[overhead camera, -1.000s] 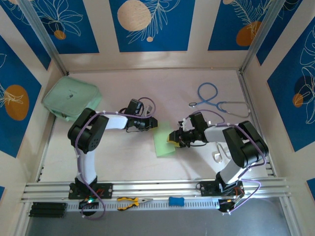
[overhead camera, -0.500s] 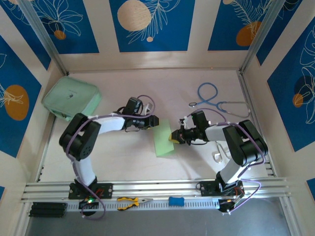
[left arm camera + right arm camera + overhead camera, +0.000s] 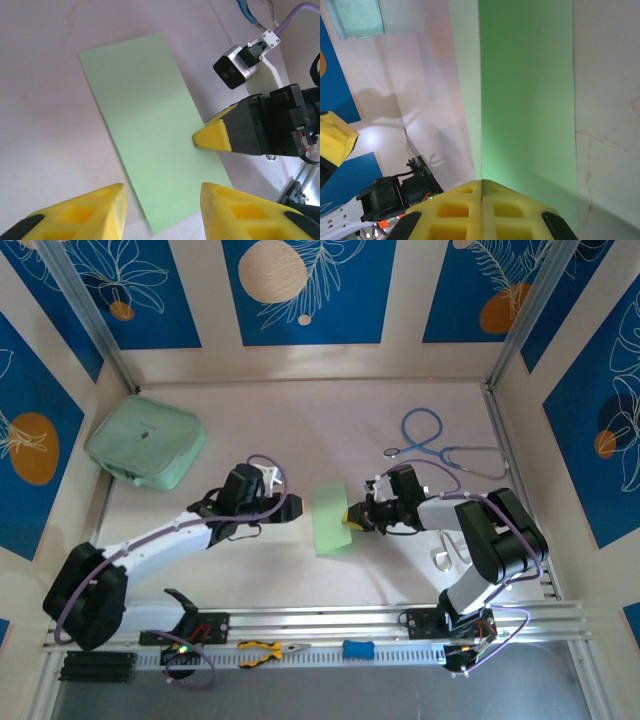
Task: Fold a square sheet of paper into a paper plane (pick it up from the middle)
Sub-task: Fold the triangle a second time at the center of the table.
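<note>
Paper sheet [image 3: 332, 522], pale green, lies bent along a lengthwise ridge on the table [image 3: 300, 430] between the two arms. It is a long, narrow rectangle with straight edges, crisp corners and a smooth face [image 3: 150, 145], its length running away from the arm bases. The right gripper [image 3: 350, 516] has its yellow jaws pressed together right at the sheet's right long edge [image 3: 525, 90]; I cannot tell whether paper is caught between them. The left gripper [image 3: 292, 508] sits just left of the sheet, apart from it, its jaws spread [image 3: 162, 200].
</note>
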Tool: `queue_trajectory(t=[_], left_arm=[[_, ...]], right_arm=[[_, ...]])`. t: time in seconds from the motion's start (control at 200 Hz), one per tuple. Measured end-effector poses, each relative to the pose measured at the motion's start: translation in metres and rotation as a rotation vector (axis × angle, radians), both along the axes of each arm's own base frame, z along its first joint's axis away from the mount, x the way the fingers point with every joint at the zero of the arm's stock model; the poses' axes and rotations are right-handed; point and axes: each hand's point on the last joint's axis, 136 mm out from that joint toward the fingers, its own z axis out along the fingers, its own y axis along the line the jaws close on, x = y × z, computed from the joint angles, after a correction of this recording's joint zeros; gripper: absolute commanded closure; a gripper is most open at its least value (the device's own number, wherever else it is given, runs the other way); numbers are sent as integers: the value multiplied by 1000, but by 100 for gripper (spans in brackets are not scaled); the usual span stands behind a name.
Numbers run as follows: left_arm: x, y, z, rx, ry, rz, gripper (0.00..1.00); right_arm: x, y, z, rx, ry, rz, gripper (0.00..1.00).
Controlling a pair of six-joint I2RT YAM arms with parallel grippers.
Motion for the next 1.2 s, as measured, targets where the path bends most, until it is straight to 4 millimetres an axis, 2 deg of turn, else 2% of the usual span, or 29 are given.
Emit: queue_trajectory(t=[0.165,0.38,0.785,1.025,1.2], left_arm=[[-2,9,12,2,-57,17,55],[-15,19,-4,24,-50,26,54],[-9,12,-2,27,-83,5,54],[-17,6,0,36,-100,-41,55],[-24,8,13,24,-125,-49,54]], right_arm=[[-2,2,1,1,-6,4,94],[-2,2,0,-2,0,0,94],[-5,1,-1,-11,7,-9,94],[-14,1,-7,-22,39,-12,94],[-11,0,1,-24,5,-26,94]])
